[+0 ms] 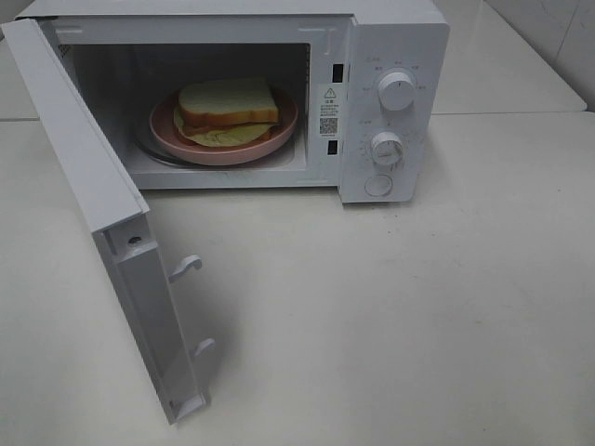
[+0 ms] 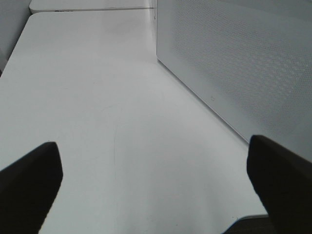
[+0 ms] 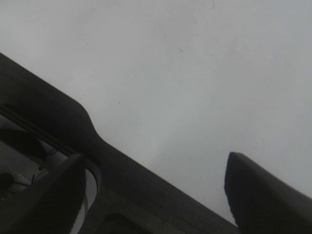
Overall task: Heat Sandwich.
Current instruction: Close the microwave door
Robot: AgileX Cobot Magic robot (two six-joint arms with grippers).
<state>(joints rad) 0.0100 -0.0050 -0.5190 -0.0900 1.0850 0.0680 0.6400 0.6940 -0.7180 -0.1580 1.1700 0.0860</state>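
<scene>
Exterior high view: one sandwich (image 1: 226, 111) lies on one round pink plate (image 1: 220, 151) inside the cavity of one white microwave (image 1: 395, 32), and it is smaller than the plate. One door (image 1: 98, 200) stands swung fully open to the left, with two latch hooks (image 1: 186, 267) on its edge. The control panel carries two knobs (image 1: 397, 91) and one round button (image 1: 378, 186) below them. The microwave stands on a white table (image 1: 418, 316). The left gripper (image 2: 153, 168) hangs low over the table, beside the door's dotted panel, fingers (image 2: 29, 187) spread wide, holding nothing. The right gripper (image 3: 153, 165) points down at the bare surface, jaws apart and empty; an unidentifiable dark bar (image 3: 53, 117) crosses beneath it.
</scene>
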